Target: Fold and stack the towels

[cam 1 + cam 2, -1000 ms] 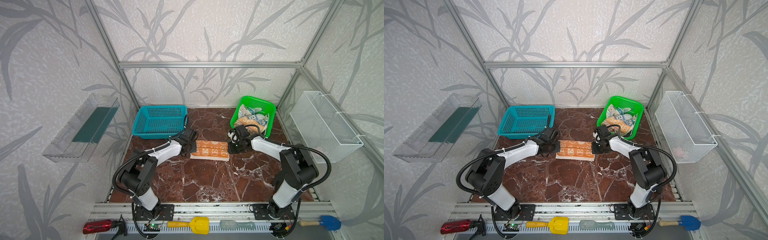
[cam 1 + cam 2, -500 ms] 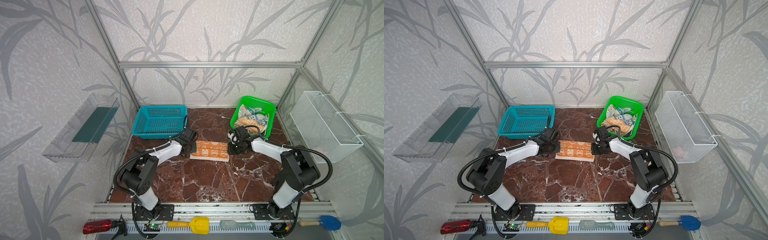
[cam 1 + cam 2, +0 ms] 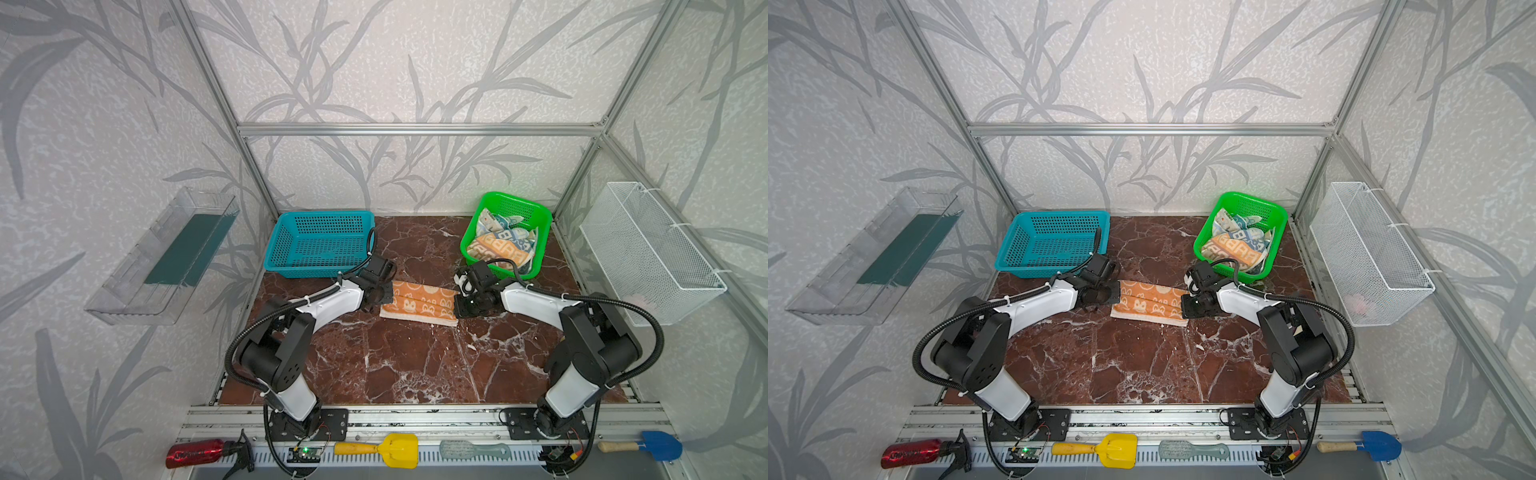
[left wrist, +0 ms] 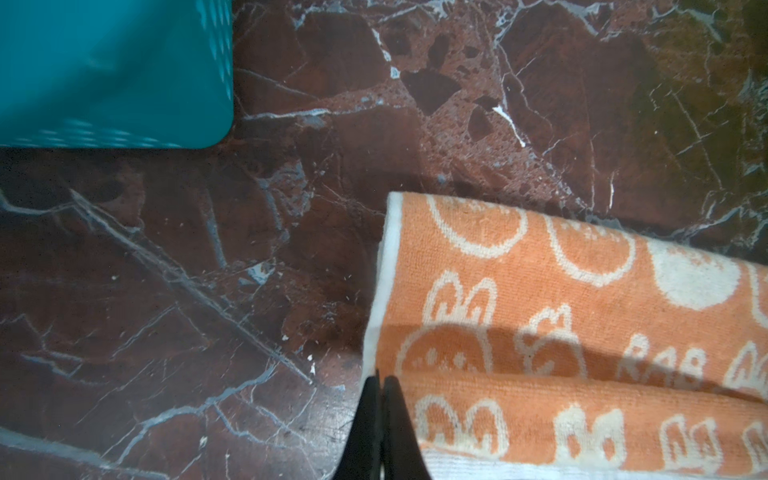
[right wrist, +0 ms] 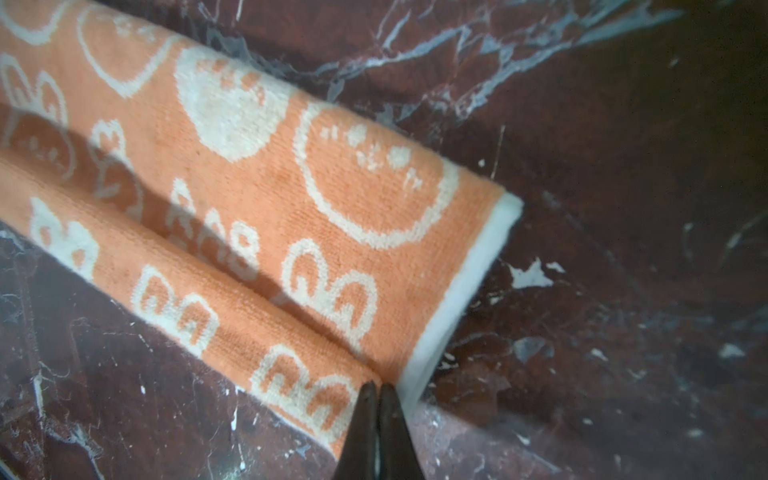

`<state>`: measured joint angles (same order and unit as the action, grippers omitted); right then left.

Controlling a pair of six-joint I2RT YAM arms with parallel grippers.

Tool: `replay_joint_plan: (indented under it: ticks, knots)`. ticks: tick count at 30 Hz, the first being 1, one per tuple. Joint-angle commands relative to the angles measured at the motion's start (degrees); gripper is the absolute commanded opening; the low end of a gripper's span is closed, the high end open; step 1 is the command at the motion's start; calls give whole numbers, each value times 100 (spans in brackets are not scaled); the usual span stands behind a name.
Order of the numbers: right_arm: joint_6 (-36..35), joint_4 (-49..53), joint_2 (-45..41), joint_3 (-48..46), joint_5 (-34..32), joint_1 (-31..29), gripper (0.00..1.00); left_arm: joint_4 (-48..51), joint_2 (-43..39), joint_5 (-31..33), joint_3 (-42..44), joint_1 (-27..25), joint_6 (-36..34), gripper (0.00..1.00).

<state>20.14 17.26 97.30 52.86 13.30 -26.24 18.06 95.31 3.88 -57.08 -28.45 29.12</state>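
Observation:
An orange towel [image 3: 417, 303] [image 3: 1148, 301] with white bunnies lies folded at the middle of the marble table. A raised ridge runs across it between my two grippers. My left gripper [image 3: 385, 296] [image 4: 380, 380] is shut on the towel [image 4: 561, 332] at its left edge. At the right edge of the towel [image 5: 249, 187], my right gripper [image 3: 457, 306] [image 5: 377, 386] pinches it too. A striped towel [image 3: 496, 249] with letters lies crumpled in the green basket [image 3: 515, 199], with teal-blue cloth [image 3: 523, 240] beside it.
An empty teal basket [image 3: 324, 216] [image 4: 112, 75] stands just behind my left gripper. The green basket is close behind my right gripper. A white wire basket [image 3: 648, 249] hangs on the right wall and a clear tray [image 3: 162, 257] on the left wall.

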Motion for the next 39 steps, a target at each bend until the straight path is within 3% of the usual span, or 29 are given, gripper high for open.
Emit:
replay_joint_plan:
  ticks: [1, 6, 13, 16, 21, 29, 35, 39]
  knots:
    - [37, -3, 184, -49, -126, 17, 0, 24, 77, 140, 123, 41, 70, 0]
    - [-35, 105, 202, 87, -126, 20, 9, 36, 137, 41, 108, 38, 43, 2]
    - [-107, 296, -239, 239, -49, 6, 39, 115, -225, -181, -45, -9, 107, 47]
    - [-72, 395, -619, 260, 16, 12, 52, 233, -583, -227, -127, -21, 162, 58]
    - [59, 461, -1194, 221, 138, 6, 73, -110, -1122, -736, 20, -27, 436, 87]
    - [616, -203, -1146, -17, 1045, 3, 86, -998, -733, -1636, 366, 96, 1152, 92]
    - [405, 66, -1069, -146, 728, 7, 89, -819, -442, -2207, 422, 312, 1174, 93]
    - [272, 205, -998, -289, 604, 37, 82, -657, -637, -1975, 649, 376, 1052, 93]
